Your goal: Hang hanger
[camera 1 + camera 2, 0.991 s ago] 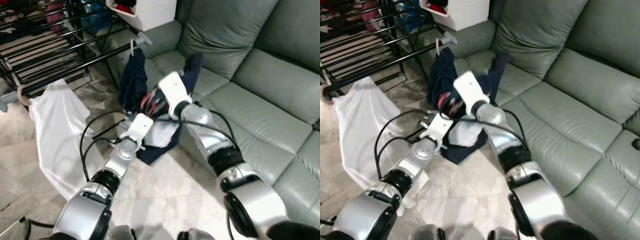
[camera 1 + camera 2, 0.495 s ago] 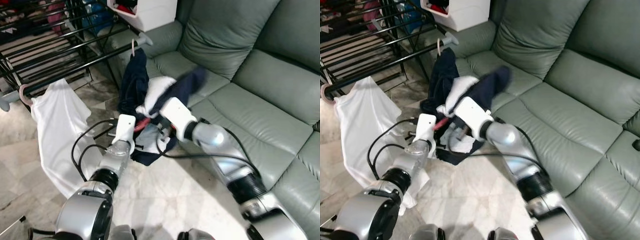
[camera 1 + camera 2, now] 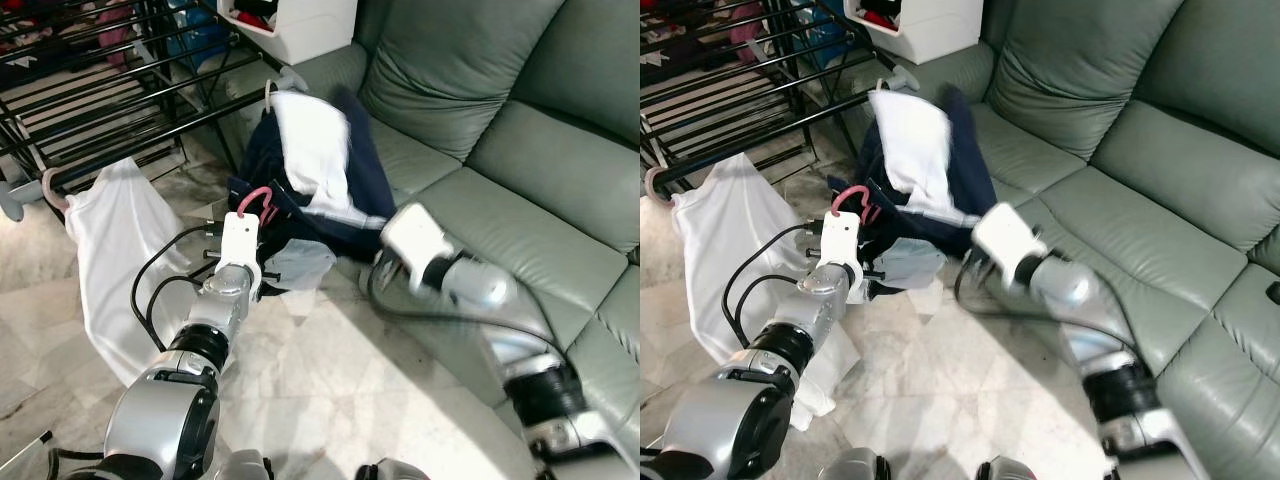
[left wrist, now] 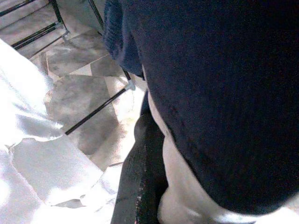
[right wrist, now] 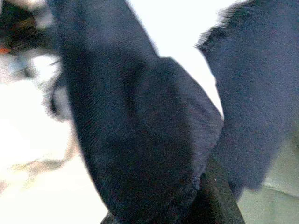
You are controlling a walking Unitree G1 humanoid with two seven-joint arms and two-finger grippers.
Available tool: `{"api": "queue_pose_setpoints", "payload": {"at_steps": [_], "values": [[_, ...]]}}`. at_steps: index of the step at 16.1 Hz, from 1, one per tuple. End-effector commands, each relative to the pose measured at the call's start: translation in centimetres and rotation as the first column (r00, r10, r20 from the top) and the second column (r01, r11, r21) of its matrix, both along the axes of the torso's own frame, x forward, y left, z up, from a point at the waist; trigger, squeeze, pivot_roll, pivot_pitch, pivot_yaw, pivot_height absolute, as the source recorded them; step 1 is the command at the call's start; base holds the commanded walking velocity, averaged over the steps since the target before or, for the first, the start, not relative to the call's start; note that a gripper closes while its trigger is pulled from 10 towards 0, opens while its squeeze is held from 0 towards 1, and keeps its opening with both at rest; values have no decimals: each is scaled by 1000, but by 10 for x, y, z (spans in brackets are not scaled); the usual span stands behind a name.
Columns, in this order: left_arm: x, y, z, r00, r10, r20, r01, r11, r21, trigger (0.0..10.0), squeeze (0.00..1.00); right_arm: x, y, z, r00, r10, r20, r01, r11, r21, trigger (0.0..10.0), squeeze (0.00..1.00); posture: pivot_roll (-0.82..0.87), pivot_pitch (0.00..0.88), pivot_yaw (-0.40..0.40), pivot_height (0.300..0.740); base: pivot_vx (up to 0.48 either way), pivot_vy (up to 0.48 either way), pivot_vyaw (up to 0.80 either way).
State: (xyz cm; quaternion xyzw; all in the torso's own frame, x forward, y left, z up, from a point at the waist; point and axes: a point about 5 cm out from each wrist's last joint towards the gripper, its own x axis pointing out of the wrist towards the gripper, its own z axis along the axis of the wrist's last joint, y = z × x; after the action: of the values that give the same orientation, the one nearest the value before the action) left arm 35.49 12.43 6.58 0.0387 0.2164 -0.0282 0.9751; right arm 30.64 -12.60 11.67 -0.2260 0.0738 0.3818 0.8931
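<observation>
Left claw (image 3: pixel 252 248) grips the pink hanger (image 3: pixel 256 199) under the navy garment (image 3: pixel 350 190), nearer than the right claw (image 3: pixel 385 268), whose grip cannot be told, with the rack rail (image 3: pixel 150 130) lying up and to its left, running crosswise.

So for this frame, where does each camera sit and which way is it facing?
Left eye, right eye: on the head, looking down at the dark garment hung on the drying rack beside the sofa; both silver arms show.
Left wrist: on the left arm, close against the garment; one black finger shows.
Right wrist: against the same dark cloth, blurred.
All four share the garment.
</observation>
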Motion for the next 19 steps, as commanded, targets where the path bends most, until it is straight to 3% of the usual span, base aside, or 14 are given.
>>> {"api": "queue_pose_setpoints", "payload": {"at_steps": [1, 2, 3, 5, 6, 7, 9, 10, 11, 12, 13, 14, 17, 19], "values": [[15, 8, 25, 996, 47, 78, -43, 998, -47, 0, 0, -12, 7, -18, 995, 49, -84, -52, 998, -36, 706, 0, -36, 0, 37, 740, 0, 0, 0], [15, 8, 26, 996, 39, 80, -36, 998, -48, 0, 0, -17, 10, -22, 992, 71, -101, -74, 997, -28, 10000, 0, -36, 0, 37, 740, 0, 0, 0], [15, 8, 26, 996, 29, 82, -25, 999, -45, 0, 0, -22, 12, -25, 989, 88, -122, -91, 996, -18, 10000, 1000, -35, 0, 38, 740, 0, 0, 0], [15, 7, 26, 997, -2, 81, 5, 999, -37, 0, 0, -29, 7, -27, 988, 119, -97, -129, 986, -104, 10000, 1000, -38, 4, 37, 740, 0, 0, 0], [15, 7, 27, 996, -19, 86, 22, 999, -36, 0, 0, -27, -4, -26, 994, 104, -26, -107, 971, -215, 10000, 1000, -38, 4, 37, 740, 0, 0, 0], [15, 6, 27, 995, -35, 93, 38, 999, -30, 0, 0, -25, -10, -21, 994, 106, 25, -96, 964, -249, 10000, 1000, -45, 7, 34, 740, 0, 0, 0], [16, 4, 29, 992, -77, 103, 79, 997, -16, 0, 0, -22, -17, -3, 986, 111, 127, -78, 968, -238, 10000, 1000, -50, 8, 33, 740, 0, 0, 0], [16, 2, 31, 983, -144, 114, 143, 990, 12, 0, 0, -22, -21, 14, 974, 142, 177, -99, 968, -231, 10000, 1000, -56, 8, 34, 740, 0, 0, 0], [16, 1, 33, 974, -189, 126, 185, 982, 44, 0, 0, -23, -23, 19, 970, 168, 177, -125, 965, -232, 10000, 1000, -61, 8, 36, 740, 0, 0, 0], [15, -1, 34, 938, -319, 134, 304, 945, 122, 0, 0, -26, -27, 30, 963, 217, 158, -181, 960, -213, 10000, 1000, -63, 7, 36, 740, 0, 0, 0], [14, -1, 33, 928, -348, 128, 330, 933, 144, 0, 0, -27, -27, 33, 965, 223, 139, -196, 963, -186, 10000, 1000, -63, 7, 36, 740, 0, 0, 0], [10, 4, 29, 900, -424, 98, 398, 893, 209, 0, 0, -35, -28, 38, 963, 263, 56, -258, 962, -92, 10000, 1000, -65, 4, 36, 740, 0, 0, 0], [5, 10, 26, 856, -509, 94, 473, 842, 259, 0, 0, -50, -31, 36, 935, 345, -86, -347, 938, -13, 10000, 1000, -61, 0, 34, 740, 0, 0, 0], [-3, 14, 23, 781, -616, 103, 567, 769, 296, 0, 0, -49, -36, 40, 935, 342, -90, -345, 938, -23, 10000, 1000, -62, 0, 33, 740, 0, 0, 0]]}}
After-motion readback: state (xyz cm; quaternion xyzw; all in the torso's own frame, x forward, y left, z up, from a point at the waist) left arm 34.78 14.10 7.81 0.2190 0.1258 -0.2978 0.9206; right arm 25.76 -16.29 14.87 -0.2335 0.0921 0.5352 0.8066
